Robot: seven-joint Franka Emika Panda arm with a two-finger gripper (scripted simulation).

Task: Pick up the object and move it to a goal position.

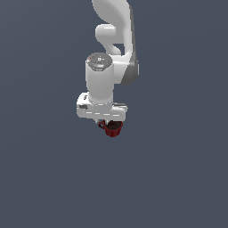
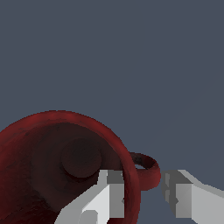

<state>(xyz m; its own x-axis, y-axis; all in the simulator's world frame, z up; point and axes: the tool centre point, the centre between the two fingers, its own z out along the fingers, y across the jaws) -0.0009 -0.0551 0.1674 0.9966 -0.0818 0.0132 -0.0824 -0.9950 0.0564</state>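
One arm (image 1: 109, 67), one gripper (image 2: 142, 197) w/ two fingers (image 2: 109, 192), and one mug (image 1: 113, 128) w/ one loop handle (image 2: 146, 168) are counted. In the exterior view the mug is seen directly under the white gripper body, at approx. 6 o'clock from the wrist, partly covered by it; only the lower red part and dark opening are visible, and the handle is hard to make out there. The fingers are only partly seen in that view. In the wrist view the mug's dark inside and round bottom are shown close up, w/ the handle at approx. 3 o'clock from the opening. One finger is seen inside the rim, the other outside beside the handle, so the wall is straddled; the jaws are apart, and whether the wall is touched by both pads cannot be told. The mug is cut off by the wrist view's edge. Whether the mug rests on a surface cannot be told; only plain grey-blue ground (image 1: 44, 178) is seen.
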